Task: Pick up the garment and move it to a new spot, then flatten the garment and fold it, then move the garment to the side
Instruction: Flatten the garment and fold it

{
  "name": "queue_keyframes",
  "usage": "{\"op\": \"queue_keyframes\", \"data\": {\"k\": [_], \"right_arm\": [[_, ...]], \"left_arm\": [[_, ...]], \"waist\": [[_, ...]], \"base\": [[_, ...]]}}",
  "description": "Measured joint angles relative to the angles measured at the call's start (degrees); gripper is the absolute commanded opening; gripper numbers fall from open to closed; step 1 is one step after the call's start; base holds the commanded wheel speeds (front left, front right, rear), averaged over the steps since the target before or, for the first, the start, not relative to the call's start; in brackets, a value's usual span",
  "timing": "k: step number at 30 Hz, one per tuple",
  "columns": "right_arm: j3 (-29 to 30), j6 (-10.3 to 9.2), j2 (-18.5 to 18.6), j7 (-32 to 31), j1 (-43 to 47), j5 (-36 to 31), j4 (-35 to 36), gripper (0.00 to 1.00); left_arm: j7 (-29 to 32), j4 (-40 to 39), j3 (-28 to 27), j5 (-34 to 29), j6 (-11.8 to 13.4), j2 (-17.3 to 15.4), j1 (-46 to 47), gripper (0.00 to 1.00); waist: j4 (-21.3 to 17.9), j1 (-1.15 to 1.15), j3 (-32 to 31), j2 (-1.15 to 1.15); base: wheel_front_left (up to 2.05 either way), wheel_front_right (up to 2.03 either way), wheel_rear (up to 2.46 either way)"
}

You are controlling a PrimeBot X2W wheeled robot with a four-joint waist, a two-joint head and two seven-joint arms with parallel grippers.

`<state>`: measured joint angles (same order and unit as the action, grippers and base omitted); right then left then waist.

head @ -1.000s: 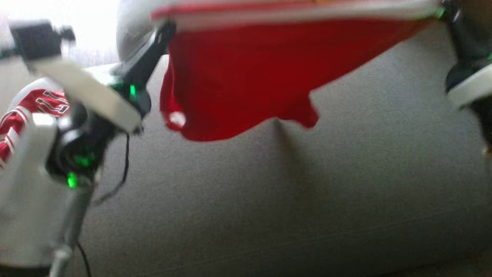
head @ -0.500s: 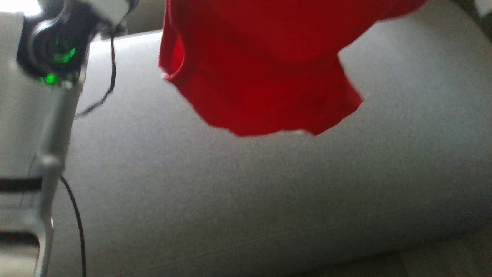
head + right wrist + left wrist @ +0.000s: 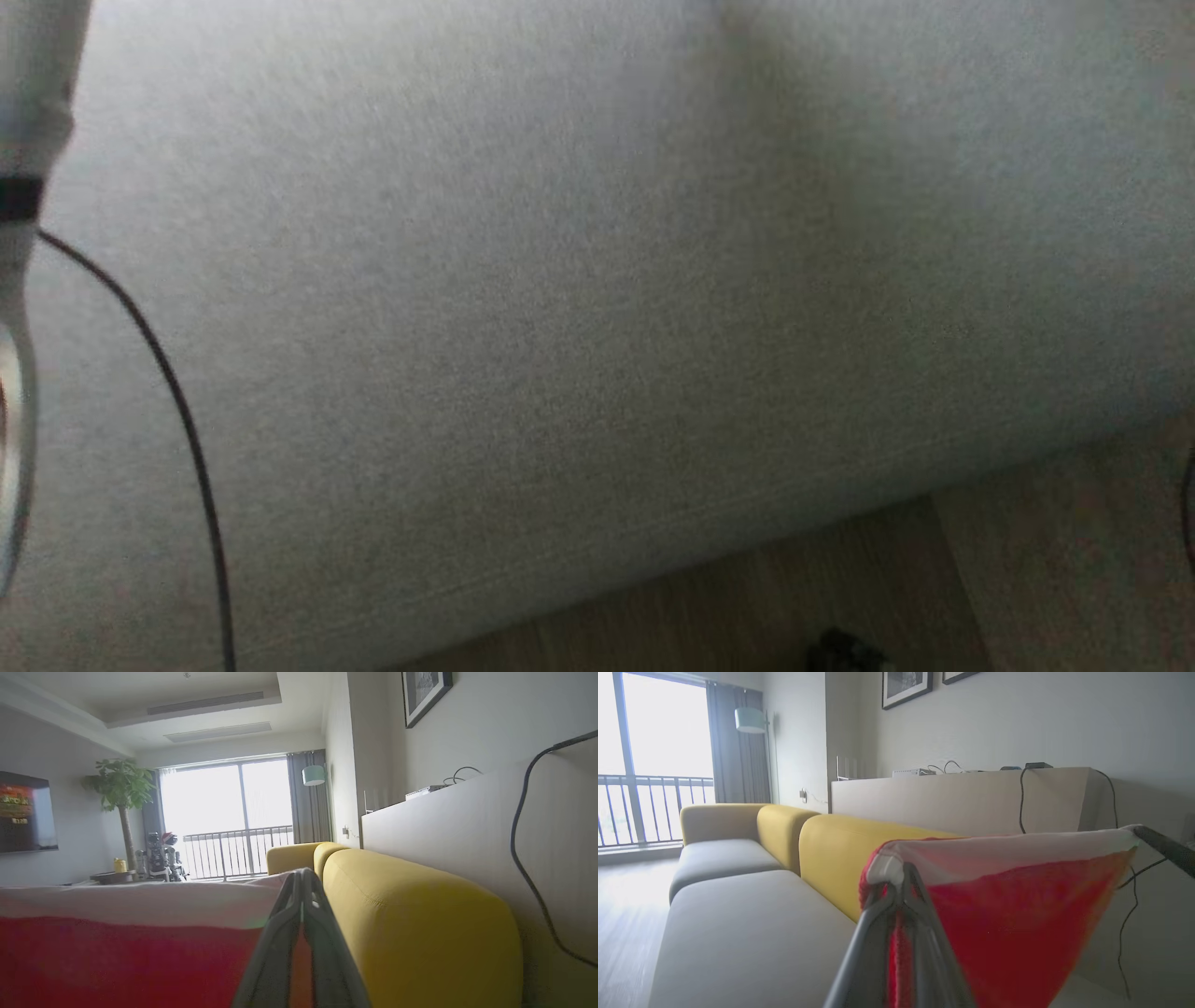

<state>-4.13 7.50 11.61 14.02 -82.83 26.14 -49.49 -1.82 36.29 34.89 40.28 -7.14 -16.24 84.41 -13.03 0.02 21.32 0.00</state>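
Above grey sofa seat (image 3: pixel 747 933): red garment (image 3: pixel 1008 919) held aloft, white band stretched between grippers; left gripper (image 3: pixel 896 879) jaws clamped on left end; right gripper (image 3: pixel 302 879) jaws clamped on right end; yellow backrest (image 3: pixel 420 914) on far side.

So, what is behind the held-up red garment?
Behind the garment stands the yellow sofa backrest, and beyond it a pale low wall. The cloth covers the backrest's nearer part, so what lies there cannot be seen.

Left end effector (image 3: pixel 902 871) is dark grey, forearm (image 3: pixel 33 93) pale.
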Motion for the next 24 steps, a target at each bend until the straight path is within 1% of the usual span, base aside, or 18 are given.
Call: {"op": "queue_keyframes", "data": {"k": [2, 3, 5, 7, 10, 14, 15, 19, 24], "right_arm": [[0.2, 0.0, 0.9, 0.6, -2.1, -1.6, 0.0, 0.0], [0.2, 0.0, 1.1, 0.6, -2.6, -2.1, 0.2, 0.0], [-0.2, 0.0, 1.5, 0.6, -2.1, -3.4, 1.8, 0.0], [-1.4, 0.0, 1.7, 0.6, -0.6, -4.0, 3.1, 0.0], [-4.2, 0.0, 2.5, 0.6, 4.6, -4.3, 3.7, 0.0], [-7.5, 0.01, 4.9, 0.6, 13.5, -4.4, 5.1, 0.0], [-7.8, 0.01, 5.6, 0.6, 15.2, -4.4, 5.3, 0.0], [-9.6, 0.01, 9.1, 0.1, 21.9, -3.8, 6.9, 0.0], [-11.1, 0.01, 11.2, -3.7, 33.7, -1.8, 13.1, 0.0]], "left_arm": [[-3.7, 0.8, 3.5, -1.8, 0.0, 0.0, 2.8, 0.0], [-5.6, 1.1, 4.5, -1.7, -0.1, 0.1, 3.6, 0.0], [-8.7, 1.3, 8.2, -1.9, -0.4, -0.3, 4.0, 0.0], [-10.5, 1.3, 12.3, -1.7, -0.4, -1.2, 3.1, 0.0], [-12.0, -0.1, 17.3, 0.8, -0.4, -3.7, -1.4, 0.0], [-12.5, -4.5, 23.8, 3.3, -0.4, -9.0, -10.0, 0.0], [-12.5, -5.7, 24.6, 3.5, -0.4, -10.1, -12.0, 0.0], [-12.6, -13.1, 24.0, 3.7, -0.4, -13.4, -20.0, 0.0], [-12.9, -20.4, 24.1, 2.0, -0.4, -17.1, -33.0, 0.0]], "waist": [[-0.1, 0.0, 2.4, 0.0], [-0.1, -0.01, 3.6, 0.0], [0.1, -0.01, 5.8, 0.0], [0.6, 0.0, 7.8, 0.0], [1.8, 0.01, 9.7, 0.0], [3.3, -0.01, 9.7, 0.0], [3.5, -0.01, 9.2, 0.0], [3.7, -0.03, 6.3, 0.0], [3.7, -0.03, 1.9, 0.0]], "base": [[0.0, 0.0, 0.0], [0.0, 0.0, 0.0], [0.0, 0.0, 0.0], [0.0, 0.0, 0.0], [0.0, 0.0, 0.0], [0.0, 0.0, 0.0], [0.0, 0.0, 0.0], [0.0, 0.0, 0.0], [0.0, 0.0, 0.0]]}}
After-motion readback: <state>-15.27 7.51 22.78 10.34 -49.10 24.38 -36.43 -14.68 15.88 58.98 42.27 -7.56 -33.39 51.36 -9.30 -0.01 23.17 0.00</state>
